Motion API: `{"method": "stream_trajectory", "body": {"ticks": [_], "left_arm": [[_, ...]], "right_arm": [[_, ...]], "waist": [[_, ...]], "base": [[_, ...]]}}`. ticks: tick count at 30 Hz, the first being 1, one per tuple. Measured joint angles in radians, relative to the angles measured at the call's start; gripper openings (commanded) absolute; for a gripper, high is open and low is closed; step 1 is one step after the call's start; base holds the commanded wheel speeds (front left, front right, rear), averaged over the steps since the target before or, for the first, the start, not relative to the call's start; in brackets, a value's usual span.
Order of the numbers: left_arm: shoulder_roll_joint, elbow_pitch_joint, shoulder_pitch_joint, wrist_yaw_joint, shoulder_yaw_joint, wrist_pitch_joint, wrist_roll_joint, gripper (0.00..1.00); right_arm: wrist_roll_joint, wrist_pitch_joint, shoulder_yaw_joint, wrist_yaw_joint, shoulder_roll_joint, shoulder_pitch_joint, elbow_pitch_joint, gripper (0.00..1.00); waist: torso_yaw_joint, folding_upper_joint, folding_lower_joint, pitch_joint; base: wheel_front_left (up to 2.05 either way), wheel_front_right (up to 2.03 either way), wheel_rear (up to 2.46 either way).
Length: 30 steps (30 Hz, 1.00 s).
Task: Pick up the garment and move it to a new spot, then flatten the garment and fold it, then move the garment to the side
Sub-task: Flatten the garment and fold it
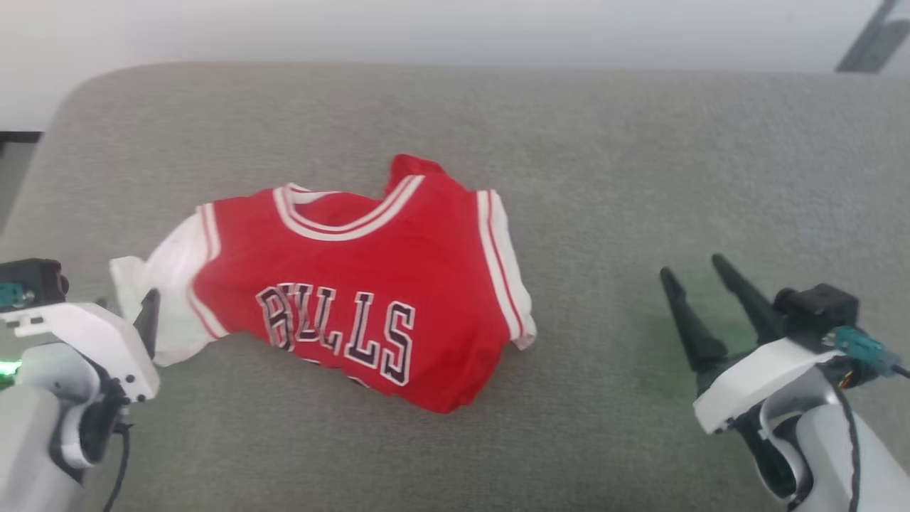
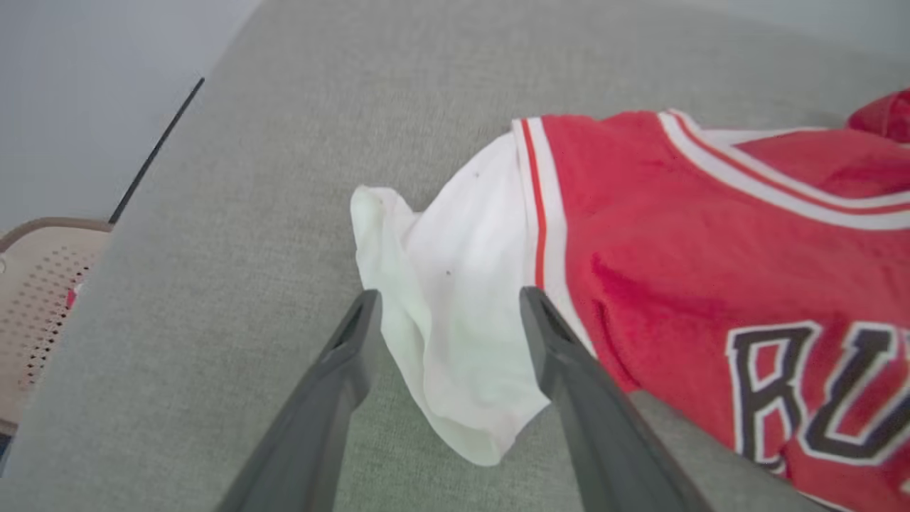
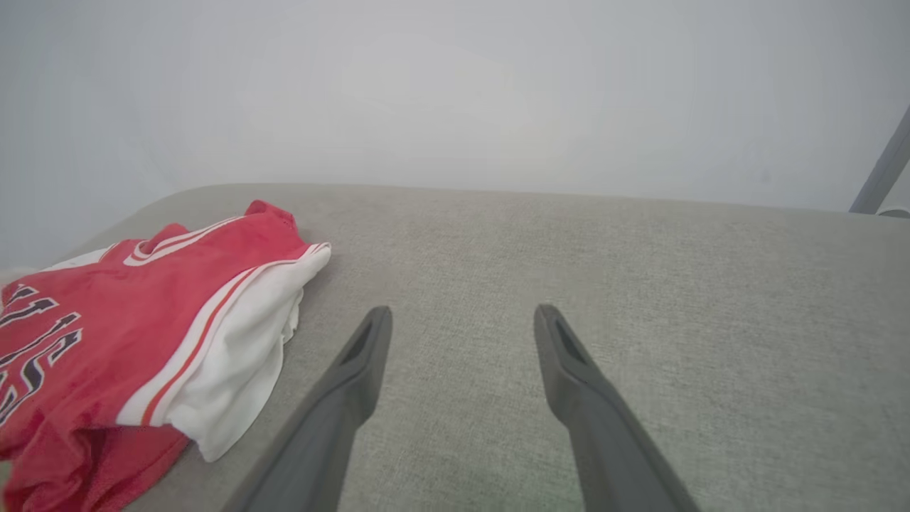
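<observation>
Left pincer stands wide, its two dark fingers straddling the white sleeve of the garment without clamping it. I cannot tell whether either finger touches the cloth. Right pincer is just as wide and holds nothing, poised over bare grey padded surface at the lower right of the head view, well apart from the shirt.

The garment lies front up, left of centre in the head view. Its collar points to the top of the frame and the "BULLS" lettering slants toward the lower right. It is rumpled: the left sleeve is bunched toward the frame's left edge, the lower hem looks rolled under, and one shoulder peaks upward.

The work in hand looks like flattening. To do it well, the left pincer should close low on the sleeve's outer cuff and take a single layer. The right one should travel left to the striped sleeve edge, and the two should then draw apart gently, keeping the cloth close to the surface. The tucked hem then wants pulling toward the frame's bottom.

The left forearm sits at the lower left corner with its fingers angled up and right into the sleeve. The right forearm rises from the lower right corner with its fingers tilted up and left.
</observation>
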Motion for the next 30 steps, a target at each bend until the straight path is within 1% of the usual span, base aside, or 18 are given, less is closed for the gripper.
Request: {"method": "stream_trajectory", "body": {"ticks": [5, 9, 13, 17, 21, 24, 26, 30], "left_arm": [[-0.027, -0.045, 0.049, -0.041, -0.018, -0.178, 0.048, 1.0], [-0.054, -0.083, 0.09, -0.049, -0.019, -0.305, 0.081, 1.0], [-0.084, -0.121, 0.143, -0.05, -0.029, -0.393, 0.099, 1.0], [-0.11, -0.158, 0.171, -0.046, -0.025, -0.44, 0.118, 1.0], [-0.152, -0.194, 0.207, -0.04, -0.014, -0.457, 0.139, 1.0], [-0.182, -0.215, 0.226, -0.04, 0.002, -0.459, 0.149, 1.0], [-0.205, -0.23, 0.23, -0.042, 0.013, -0.459, 0.159, 1.0], [-0.253, -0.254, 0.245, -0.059, 0.045, -0.462, 0.186, 1.0]], "right_arm": [[0.058, 0.074, 0.073, 0.0, -0.028, 0.002, -0.001, 1.0], [0.101, 0.147, 0.129, 0.0, -0.053, 0.001, -0.003, 1.0], [0.134, 0.215, 0.168, 0.0, -0.076, -0.019, -0.002, 1.0], [0.158, 0.275, 0.195, 0.0, -0.093, -0.042, 0.001, 1.0], [0.163, 0.338, 0.207, 0.0, -0.113, -0.071, 0.02, 1.0], [0.161, 0.39, 0.202, 0.0, -0.115, -0.088, 0.046, 1.0], [0.152, 0.435, 0.197, 0.0, -0.119, -0.105, 0.069, 1.0], [0.133, 0.523, 0.195, 0.0, -0.127, -0.13, 0.105, 1.0]], "waist": [[0.047, 0.0, 0.0, -0.034], [0.089, 0.0, 0.0, -0.056], [0.133, 0.0, 0.0, -0.071], [0.177, 0.0, 0.0, -0.079], [0.221, 0.0, 0.0, -0.077], [0.252, 0.0, 0.0, -0.07], [0.271, 0.0, 0.0, -0.063], [0.306, 0.0, 0.0, -0.046]], "base": [[0.0, 0.0, 0.0], [0.0, 0.0, 0.0], [0.0, 0.0, 0.0], [0.0, 0.0, 0.0], [0.0, 0.0, 0.0], [0.0, 0.0, 0.0], [0.0, 0.0, 0.0], [0.0, 0.0, 0.0]]}}
